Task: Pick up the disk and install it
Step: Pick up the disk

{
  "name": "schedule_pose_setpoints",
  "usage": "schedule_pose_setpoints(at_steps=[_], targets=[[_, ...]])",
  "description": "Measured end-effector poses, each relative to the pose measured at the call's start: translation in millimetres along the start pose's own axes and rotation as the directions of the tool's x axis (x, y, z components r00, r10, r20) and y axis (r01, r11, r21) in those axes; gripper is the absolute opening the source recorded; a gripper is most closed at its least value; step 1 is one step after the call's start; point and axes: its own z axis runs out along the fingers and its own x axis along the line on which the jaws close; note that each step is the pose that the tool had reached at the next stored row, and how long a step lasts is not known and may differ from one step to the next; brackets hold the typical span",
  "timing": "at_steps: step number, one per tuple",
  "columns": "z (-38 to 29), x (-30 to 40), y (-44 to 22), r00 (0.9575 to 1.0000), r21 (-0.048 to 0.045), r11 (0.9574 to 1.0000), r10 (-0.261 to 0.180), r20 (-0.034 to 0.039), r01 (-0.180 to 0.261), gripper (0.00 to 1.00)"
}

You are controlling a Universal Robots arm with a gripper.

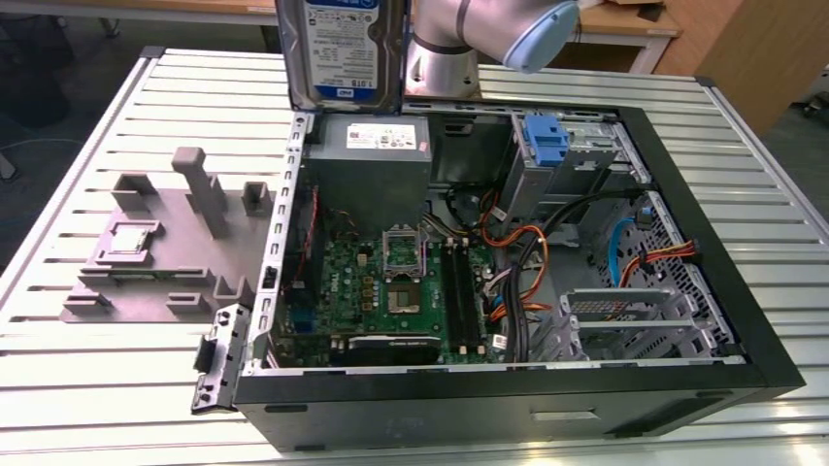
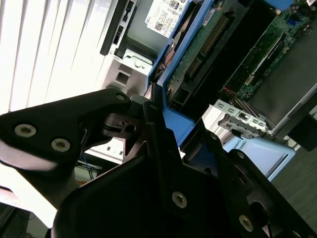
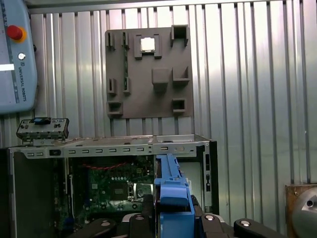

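Closest in both wrist views, the gripper [image 3: 171,220] is clamped on the disk [image 3: 171,191] — its black fingers [image 2: 89,114] press on the blue carrier rail from either side. In the exterior view the disk [image 1: 342,49] is held upright in the air, label showing, above the corner of the open computer case [image 1: 518,383] by the grey power supply [image 1: 373,155]. Beyond the case, a grey holder plate [image 3: 148,99] lies on the slatted table [image 3: 247,74] — apart from the case.
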Motion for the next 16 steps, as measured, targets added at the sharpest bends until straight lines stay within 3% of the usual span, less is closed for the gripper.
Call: schedule_pose_setpoints(at_steps=[9,16], targets=[[0.0,2.8,-0.6,1.0,0.0001,1.0,0.0,-0.0032,0.0,0.37],[0.0,2.5,-5.8,1.0,0.0001,1.0,0.0,-0.0032,0.0,0.37]])
